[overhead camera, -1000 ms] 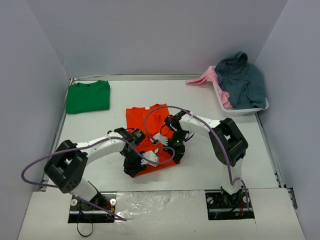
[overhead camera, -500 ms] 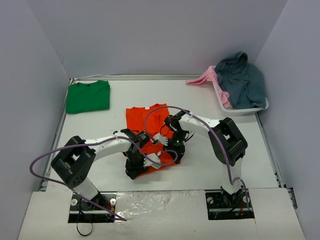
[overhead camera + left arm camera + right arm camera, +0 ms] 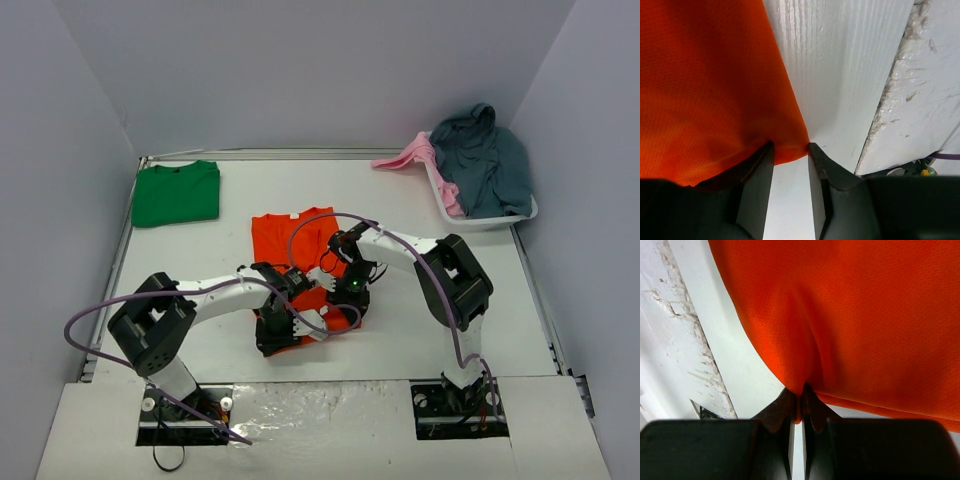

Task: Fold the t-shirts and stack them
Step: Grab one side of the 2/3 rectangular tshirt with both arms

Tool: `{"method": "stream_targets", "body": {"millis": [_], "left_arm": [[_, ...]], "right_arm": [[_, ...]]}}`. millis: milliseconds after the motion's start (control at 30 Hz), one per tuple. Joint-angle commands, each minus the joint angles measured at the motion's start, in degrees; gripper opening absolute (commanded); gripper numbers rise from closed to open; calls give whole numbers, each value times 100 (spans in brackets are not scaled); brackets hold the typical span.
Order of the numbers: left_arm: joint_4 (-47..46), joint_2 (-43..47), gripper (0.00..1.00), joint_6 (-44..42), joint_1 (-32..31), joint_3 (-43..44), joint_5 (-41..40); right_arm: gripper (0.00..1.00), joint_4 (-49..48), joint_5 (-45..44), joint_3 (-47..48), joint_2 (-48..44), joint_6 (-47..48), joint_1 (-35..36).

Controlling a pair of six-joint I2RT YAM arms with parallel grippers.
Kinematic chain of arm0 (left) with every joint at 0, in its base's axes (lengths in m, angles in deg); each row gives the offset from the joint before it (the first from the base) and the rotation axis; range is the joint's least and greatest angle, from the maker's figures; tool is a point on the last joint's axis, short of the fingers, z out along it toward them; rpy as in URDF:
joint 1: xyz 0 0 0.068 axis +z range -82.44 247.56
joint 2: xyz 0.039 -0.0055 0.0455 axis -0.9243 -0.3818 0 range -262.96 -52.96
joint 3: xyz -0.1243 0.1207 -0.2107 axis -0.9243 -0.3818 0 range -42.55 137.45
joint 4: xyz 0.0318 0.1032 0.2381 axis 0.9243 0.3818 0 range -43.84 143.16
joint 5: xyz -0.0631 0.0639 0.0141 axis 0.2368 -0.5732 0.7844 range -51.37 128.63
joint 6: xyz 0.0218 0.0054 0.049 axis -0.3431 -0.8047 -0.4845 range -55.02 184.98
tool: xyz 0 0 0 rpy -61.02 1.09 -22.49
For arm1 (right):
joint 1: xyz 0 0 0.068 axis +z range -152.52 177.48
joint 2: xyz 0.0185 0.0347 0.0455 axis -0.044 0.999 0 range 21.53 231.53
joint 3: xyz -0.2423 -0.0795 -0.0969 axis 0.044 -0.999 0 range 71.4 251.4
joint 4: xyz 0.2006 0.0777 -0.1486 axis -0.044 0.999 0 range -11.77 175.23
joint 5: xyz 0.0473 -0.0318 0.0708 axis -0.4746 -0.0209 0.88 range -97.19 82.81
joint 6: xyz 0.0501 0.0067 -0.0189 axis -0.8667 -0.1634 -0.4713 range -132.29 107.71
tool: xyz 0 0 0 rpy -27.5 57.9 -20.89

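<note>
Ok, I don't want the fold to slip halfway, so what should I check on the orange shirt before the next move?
1. Right end effector shut on the orange t-shirt: ok, it pinches a fold of cloth.
2. Left end effector clamped on the shirt: not ok, its jaws stand apart, with the corner only between the tips.
3. Green t-shirt out of the way: ok, it lies folded at the far left.
4. Near part of the orange shirt lying flat: cannot tell, mostly hidden in the top view.
</note>
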Motion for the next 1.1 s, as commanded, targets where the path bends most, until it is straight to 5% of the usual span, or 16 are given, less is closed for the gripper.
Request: {"method": "stream_targets", "body": {"millis": [0, 667, 700, 733, 933, 1067], "left_arm": [[-559, -128, 33, 236, -228, -190, -688], [-674, -435, 25, 562, -536, -137, -1286], [-691, -435, 37, 597, -536, -146, -1322], [-700, -452, 37, 597, -545, -146, -1348], [-674, -628, 5, 624, -615, -85, -1392], [-648, -497, 2, 624, -615, -67, -1278]], "right_arm": [[0, 330, -125, 159, 69, 19, 22], [0, 348, -362, 290, 148, 10, -49], [0, 348, -371, 299, 166, 1, -49], [0, 348, -380, 299, 166, 1, -49], [0, 365, -441, 326, 166, -8, -75], [0, 374, -450, 317, 122, -8, -110]]}}
